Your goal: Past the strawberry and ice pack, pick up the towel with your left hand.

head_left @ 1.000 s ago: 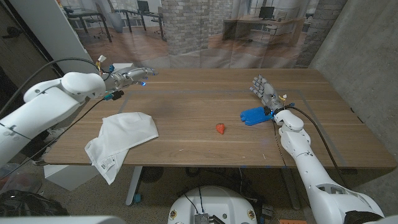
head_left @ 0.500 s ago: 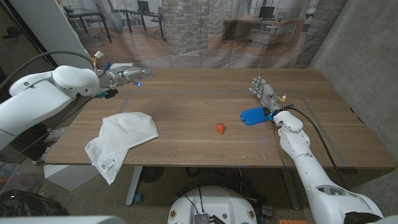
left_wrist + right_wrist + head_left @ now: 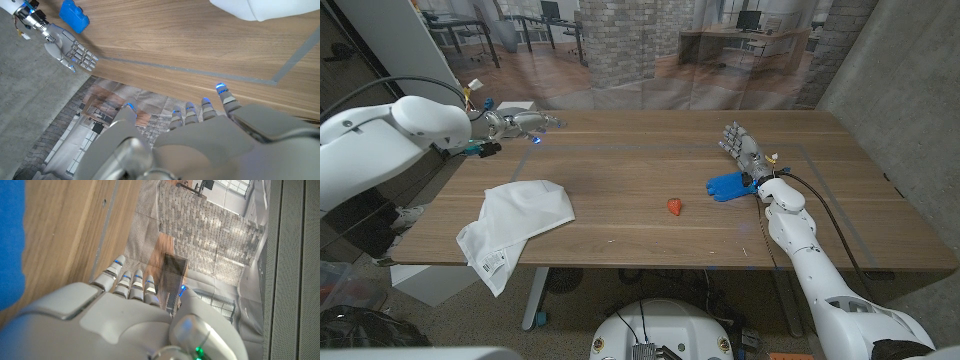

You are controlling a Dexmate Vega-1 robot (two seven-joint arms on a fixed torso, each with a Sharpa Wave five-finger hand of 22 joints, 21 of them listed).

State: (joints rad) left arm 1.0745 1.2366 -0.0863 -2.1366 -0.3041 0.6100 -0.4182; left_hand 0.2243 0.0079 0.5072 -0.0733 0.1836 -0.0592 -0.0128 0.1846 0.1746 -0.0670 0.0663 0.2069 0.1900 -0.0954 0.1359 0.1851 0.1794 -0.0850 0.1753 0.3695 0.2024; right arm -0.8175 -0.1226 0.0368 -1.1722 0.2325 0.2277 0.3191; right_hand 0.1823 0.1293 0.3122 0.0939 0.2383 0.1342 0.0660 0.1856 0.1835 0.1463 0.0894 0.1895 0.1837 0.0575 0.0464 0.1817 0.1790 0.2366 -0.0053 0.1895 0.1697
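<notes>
Left robot hand (image 3: 525, 123) above table, beyond towel (image 3: 520, 220).

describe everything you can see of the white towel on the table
The white cloth towel lies crumpled and loosely folded on the wooden table, near its front edge on the robot's left side. One corner, bearing a small printed label, hangs over the table's edge. The fabric looks soft and thin, with creases and shadowed folds. Nothing touches it but the table; the left hand is farther back over the table, apart from it.
</notes>
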